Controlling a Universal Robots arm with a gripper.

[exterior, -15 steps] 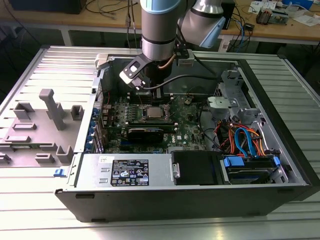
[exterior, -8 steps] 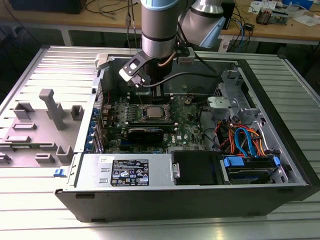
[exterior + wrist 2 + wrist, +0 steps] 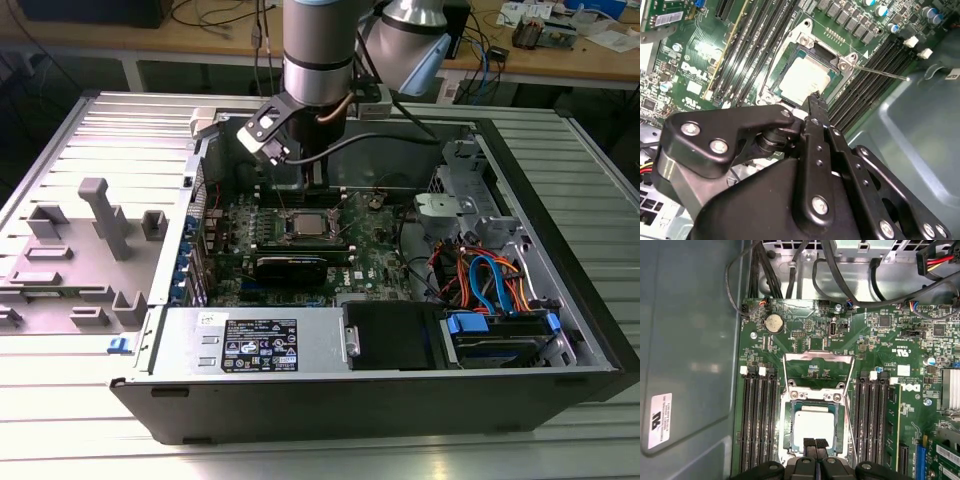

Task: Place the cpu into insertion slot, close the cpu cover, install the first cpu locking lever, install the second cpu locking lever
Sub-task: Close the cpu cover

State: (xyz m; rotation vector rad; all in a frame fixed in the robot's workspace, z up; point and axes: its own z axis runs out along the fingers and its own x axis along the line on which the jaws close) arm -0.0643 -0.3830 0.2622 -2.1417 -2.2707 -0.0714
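Observation:
The cpu [image 3: 813,427] lies flat in its socket on the green motherboard, its silver top showing; it also appears in the second wrist view [image 3: 804,77] and as a small square in the exterior view [image 3: 312,224]. The cpu cover [image 3: 818,358], a thin silver frame, stands swung open at the socket's far edge. A thin locking lever rod [image 3: 882,72] sticks out sideways from the socket, unlatched. My gripper [image 3: 815,444] hovers just over the cpu's near edge, its black fingertips [image 3: 814,100] pressed together, shut with nothing held.
Black memory slots [image 3: 758,415] flank the socket on both sides. Cable bundles [image 3: 840,280] run along the board's edge. The grey case wall [image 3: 690,340] stands close beside the board. A black card [image 3: 300,268] and power supply [image 3: 250,345] lie toward the case front.

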